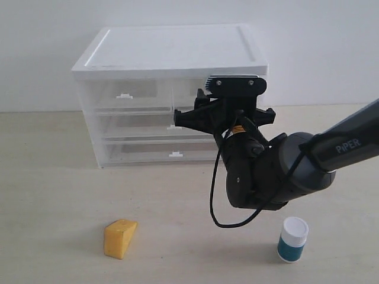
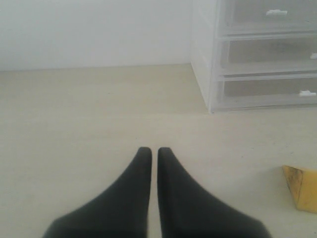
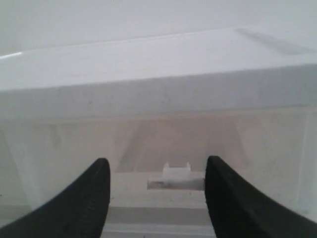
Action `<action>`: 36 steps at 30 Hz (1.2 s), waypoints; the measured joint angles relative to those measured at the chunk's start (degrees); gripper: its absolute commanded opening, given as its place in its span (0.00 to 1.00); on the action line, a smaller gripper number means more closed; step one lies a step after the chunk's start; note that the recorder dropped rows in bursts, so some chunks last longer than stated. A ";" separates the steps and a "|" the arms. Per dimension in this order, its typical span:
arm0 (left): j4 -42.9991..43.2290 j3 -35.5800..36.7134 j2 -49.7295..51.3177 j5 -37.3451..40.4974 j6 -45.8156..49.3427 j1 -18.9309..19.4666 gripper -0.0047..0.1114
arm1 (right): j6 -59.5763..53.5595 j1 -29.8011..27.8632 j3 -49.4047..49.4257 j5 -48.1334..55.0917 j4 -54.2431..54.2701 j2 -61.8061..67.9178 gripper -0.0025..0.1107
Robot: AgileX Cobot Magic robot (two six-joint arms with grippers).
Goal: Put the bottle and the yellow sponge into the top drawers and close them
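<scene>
The yellow sponge (image 1: 120, 238) lies on the tabletop at the front left and also shows at the edge of the left wrist view (image 2: 302, 186). At the front right the bottle (image 1: 292, 239) stands upright, dark teal with a white cap. Both top drawers sit pushed in under the cabinet's white top (image 1: 172, 50); the left one's handle (image 1: 123, 95) is visible. My right gripper (image 3: 156, 166) is open, its fingers either side of the right top drawer's white handle (image 3: 177, 171). My left gripper (image 2: 150, 149) is shut and empty, high over bare table, away from the sponge.
Two full-width clear drawers (image 1: 148, 151) sit closed below the top ones. The right arm (image 1: 278, 168) and its looping cable (image 1: 216, 207) hang in front of the cabinet's right half. A white wall rises behind the cabinet.
</scene>
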 measured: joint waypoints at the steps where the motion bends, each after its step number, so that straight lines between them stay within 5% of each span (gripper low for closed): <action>1: 0.00 0.00 0.00 0.00 0.00 0.00 0.08 | -0.46 0.00 0.00 0.00 0.04 0.11 0.47; 14: 0.00 0.00 0.00 0.00 0.00 0.00 0.08 | 1.07 -1.19 -0.66 -0.92 0.39 1.97 0.45; 16: 0.00 0.00 0.00 0.00 0.00 0.00 0.08 | 1.07 -1.19 -0.66 -0.92 0.51 1.97 0.34; 19: 0.00 0.00 0.00 0.00 0.00 0.00 0.08 | 1.16 -1.29 -0.79 -0.51 0.17 1.97 0.02; 27: 0.00 0.00 0.00 0.00 0.00 0.00 0.08 | 0.43 -1.29 -1.00 0.44 0.15 1.97 0.02; 36: 0.00 0.00 0.00 0.00 0.00 0.00 0.08 | -13.45 3.29 -0.80 2.94 11.42 -0.96 0.02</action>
